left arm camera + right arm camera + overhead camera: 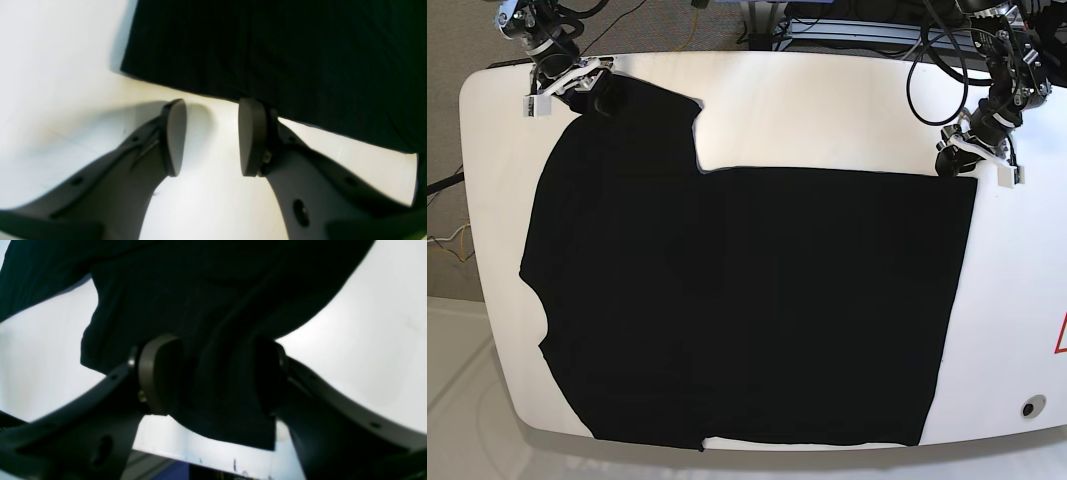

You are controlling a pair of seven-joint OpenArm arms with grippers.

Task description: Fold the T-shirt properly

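The black T-shirt (pixel 747 300) is lying wide on the white surface (pixel 827 110). The left jaws (pixel 211 138) are apart, near its edge, and hold nothing. The right jaws (pixel 213 376) are also apart, above the sleeve part (pixel 227 420).

Black T-shirt (pixel 206 50) cut off by left wrist view's top edge

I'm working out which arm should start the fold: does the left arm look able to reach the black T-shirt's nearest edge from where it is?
Probably yes: the left gripper hovers open beside the hem or side edge of the black T-shirt, with nothing visible between them.
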